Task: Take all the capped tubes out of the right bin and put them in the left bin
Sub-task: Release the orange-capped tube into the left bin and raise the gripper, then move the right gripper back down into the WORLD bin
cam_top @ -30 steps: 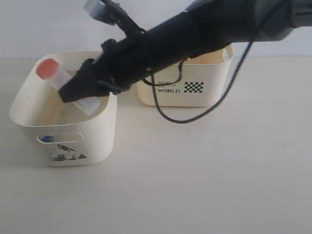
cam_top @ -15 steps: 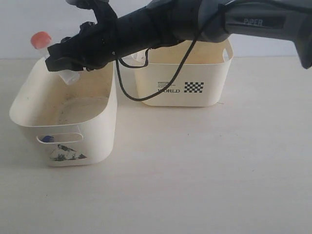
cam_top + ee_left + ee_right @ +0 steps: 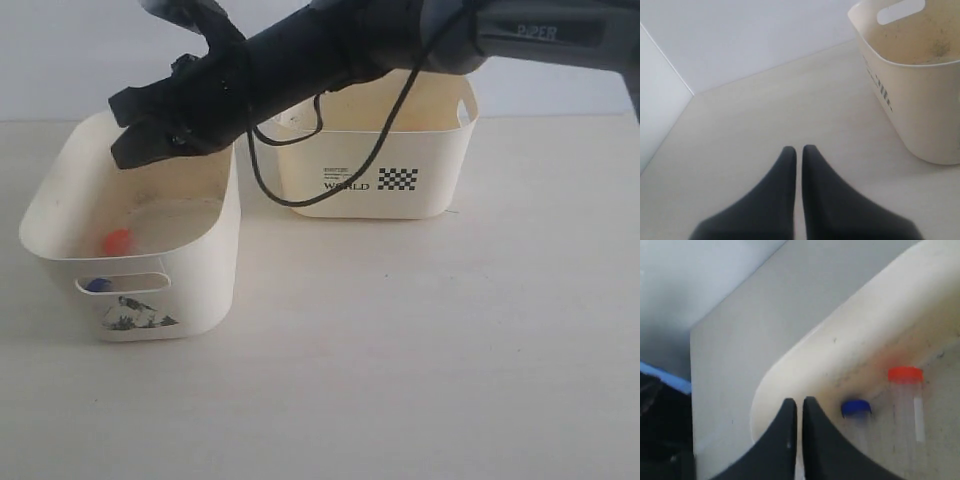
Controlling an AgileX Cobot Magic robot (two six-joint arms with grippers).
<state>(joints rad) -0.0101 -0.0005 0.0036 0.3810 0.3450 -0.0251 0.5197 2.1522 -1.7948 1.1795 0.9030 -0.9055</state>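
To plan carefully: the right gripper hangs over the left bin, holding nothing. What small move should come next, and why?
Probably raise the right gripper and swing it toward the right bin. An orange-capped tube already lies in the left bin beside a blue-capped tube, so this delivery looks done. Whether tubes remain in the right bin is hidden here.

Right bin (image 3: 420, 150): the inside is screened by its own front wall, and its left end sits behind the right arm (image 3: 330, 50), which runs off the top and right edges. Left bin (image 3: 200, 260): the orange cap (image 3: 118, 240) shows but its tube body is washed out. The blue cap (image 3: 97, 285) is seen through the handle slot (image 3: 130, 283) and in the right wrist view. Right gripper (image 3: 120, 128): nearly shut; the tips look spread in the exterior view but blurred and near-touching at the wrist.
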